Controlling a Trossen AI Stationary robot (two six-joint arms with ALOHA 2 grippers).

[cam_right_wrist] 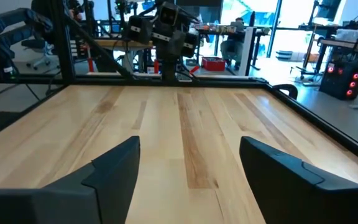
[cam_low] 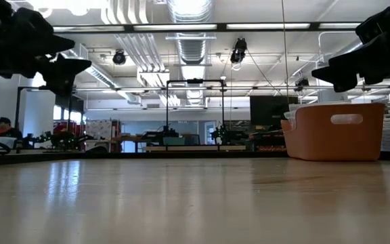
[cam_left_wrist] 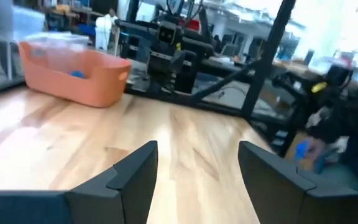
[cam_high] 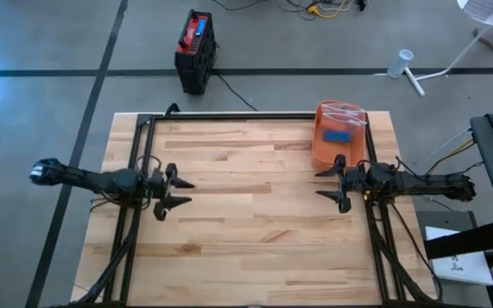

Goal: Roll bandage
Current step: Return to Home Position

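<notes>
No bandage lies on the bare wooden tabletop [cam_high: 246,214]. An orange bin [cam_high: 339,137] stands at the table's far right, holding clear plastic and a blue thing [cam_high: 336,135]; I cannot tell whether that is the bandage. My left gripper [cam_high: 188,192] hovers at the table's left side, pointing level toward the right, open with nothing between its fingers [cam_left_wrist: 135,174]. My right gripper [cam_high: 319,184] hovers at the right side just near of the bin, pointing level toward the left, open and holding nothing [cam_right_wrist: 188,168].
A black frame [cam_high: 229,115] runs along the table's far edge and down both sides by the arm bases. The orange bin [cam_low: 334,130] rests on the tabletop at the right in the low view. Between the two grippers the wood is bare.
</notes>
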